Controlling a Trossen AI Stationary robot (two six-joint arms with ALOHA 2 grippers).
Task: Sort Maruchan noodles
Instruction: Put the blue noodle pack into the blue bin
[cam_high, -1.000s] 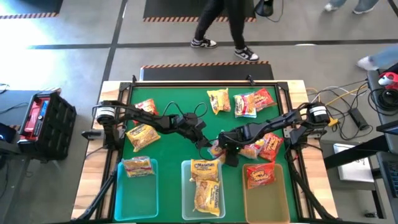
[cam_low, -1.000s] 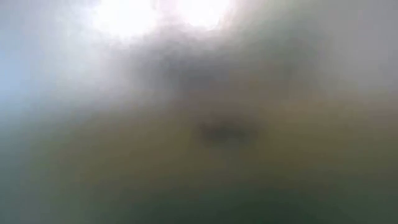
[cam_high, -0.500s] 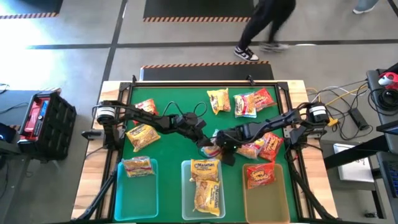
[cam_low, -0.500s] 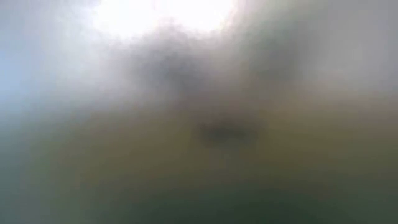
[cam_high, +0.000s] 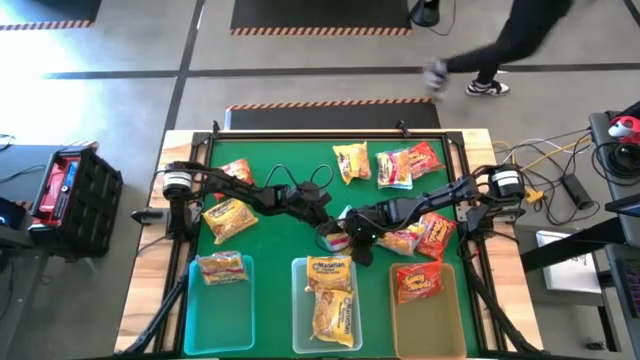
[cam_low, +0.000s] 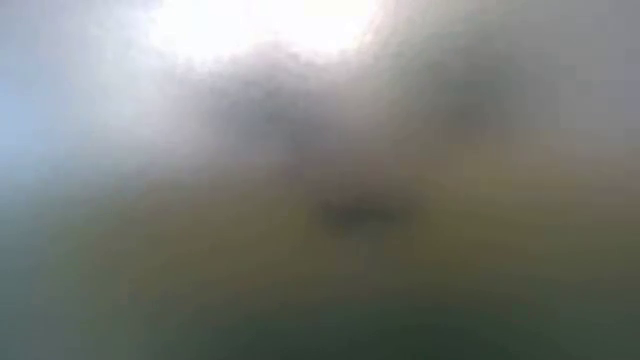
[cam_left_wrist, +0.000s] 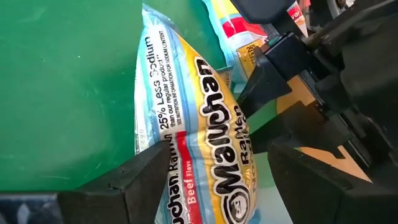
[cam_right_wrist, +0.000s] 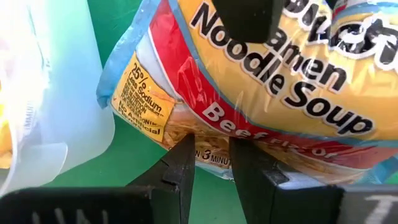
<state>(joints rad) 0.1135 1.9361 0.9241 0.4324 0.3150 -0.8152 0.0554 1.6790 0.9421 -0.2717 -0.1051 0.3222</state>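
- Covering the middle of the high view, the green table (cam_high: 280, 170) carries both arms and the loose Maruchan noodles (cam_high: 396, 166) — three packets upper centre, two at centre left, two at centre right.
- Along the bottom edge sit three bins: the left bin (cam_high: 222, 300) with one packet, the middle bin (cam_high: 330, 305) with two yellow ones, the right bin (cam_high: 427, 310) with one red.
- The beef packet (cam_left_wrist: 199, 149) lies at frame centre, just above the middle bin, blue-edged and yellow.
- The left gripper (cam_high: 328, 232) does not hold it yet — its fingers (cam_left_wrist: 143, 180) stand moderately apart around the packet, with room left between them.
- The right gripper (cam_high: 355, 240) meets the same packet from the right; its fingers (cam_right_wrist: 180, 165) are nearly together, nipping the packet's lower edge.
- The low view is all blur.
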